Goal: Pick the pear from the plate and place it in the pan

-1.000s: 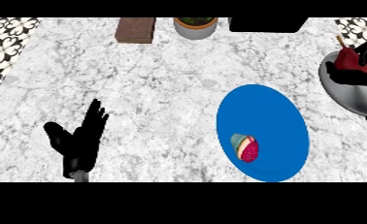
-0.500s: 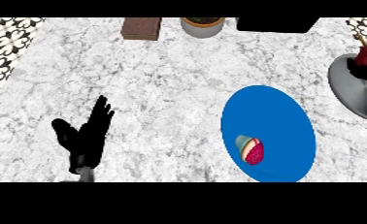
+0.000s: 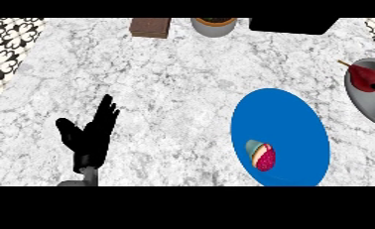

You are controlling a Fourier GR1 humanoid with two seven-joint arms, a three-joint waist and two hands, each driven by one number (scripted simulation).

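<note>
Black left hand (image 3: 89,141) is resting wide open, red stemmed pear (image 3: 361,74) sitting in the grey pan (image 3: 362,100) at its ten o'clock.

One each: plate (image 3: 285,119), pan (image 3: 358,97), pear (image 3: 362,73), pot (image 3: 214,27), block (image 3: 151,27), multicoloured item (image 3: 261,155), robot hand (image 3: 89,139).

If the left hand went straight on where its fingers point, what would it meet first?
The left hand points away and slightly right over the marble counter. Probably the brown block at the far edge comes first, though the hand may pass beside it.
</note>
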